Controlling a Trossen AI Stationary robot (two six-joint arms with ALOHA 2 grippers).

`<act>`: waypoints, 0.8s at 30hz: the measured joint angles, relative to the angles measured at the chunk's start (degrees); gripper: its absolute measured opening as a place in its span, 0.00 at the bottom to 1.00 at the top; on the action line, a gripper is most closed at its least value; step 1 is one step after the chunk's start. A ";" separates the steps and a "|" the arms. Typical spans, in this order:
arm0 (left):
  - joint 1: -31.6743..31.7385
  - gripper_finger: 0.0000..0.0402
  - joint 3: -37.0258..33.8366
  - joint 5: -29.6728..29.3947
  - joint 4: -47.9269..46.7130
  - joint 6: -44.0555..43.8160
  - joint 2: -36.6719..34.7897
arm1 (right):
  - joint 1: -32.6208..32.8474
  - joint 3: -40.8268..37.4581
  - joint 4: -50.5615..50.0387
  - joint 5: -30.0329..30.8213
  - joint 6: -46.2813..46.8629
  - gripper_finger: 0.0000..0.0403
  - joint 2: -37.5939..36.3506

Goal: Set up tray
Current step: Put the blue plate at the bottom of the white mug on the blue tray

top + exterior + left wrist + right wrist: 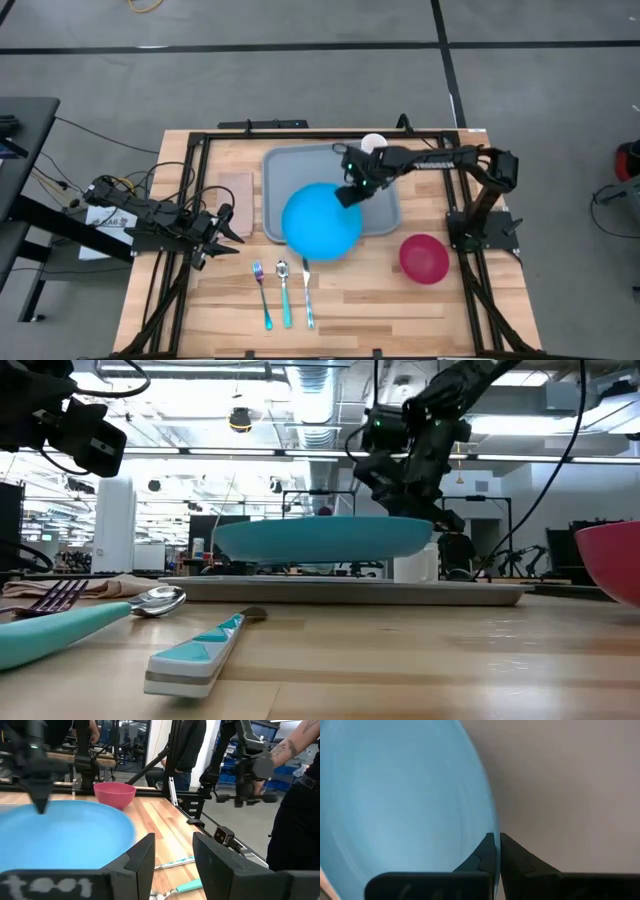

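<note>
The grey-blue tray point(375, 215) lies flat at the middle of the table and shows edge-on in the low view point(480, 594). My right gripper point(350, 196) is over the tray, shut on the round bright-blue plate point(320, 224) point(320, 538), which floats above the tray. My left gripper point(222, 226) is open and empty at the table's left, next to the tan napkin point(236, 190); its fingers point(142, 862) point toward the plate point(60, 835). My right gripper pinches the plate's rim point(492, 822) between its two fingers point(485, 852), on the side of the plate toward the table's far right. The fingers come down from above at a slant. The plate hangs about level, lifted clear of the tray, reaching past the tray's near edge.
A fork point(262, 292), spoon point(284, 292) and knife point(307, 296) lie side by side near the front edge. A pink bowl point(424, 258) stands right of the tray and a white cup point(373, 143) behind it. People stand beyond the table point(295, 795).
</note>
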 joint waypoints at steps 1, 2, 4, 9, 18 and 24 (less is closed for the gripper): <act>-0.01 0.30 0.00 0.00 0.02 0.00 0.00 | -1.22 0.00 -0.09 0.00 0.50 0.01 0.00; -0.01 0.30 0.00 0.00 0.00 0.00 0.00 | -2.37 0.00 -0.34 0.02 0.65 0.01 0.00; -0.01 0.30 0.00 0.00 0.02 0.00 0.00 | -4.46 0.00 -1.88 0.05 0.67 0.00 0.00; 0.00 0.30 0.00 0.00 0.00 0.00 0.00 | -7.35 -1.62 -5.02 1.29 -0.51 0.00 0.00; -0.02 0.30 0.00 0.00 0.02 0.00 0.00 | -10.19 -8.13 -2.27 0.86 -2.41 0.00 -0.09; -0.01 0.30 0.00 0.00 0.01 0.00 0.00 | -10.95 -10.12 1.61 1.47 -1.77 0.00 -0.68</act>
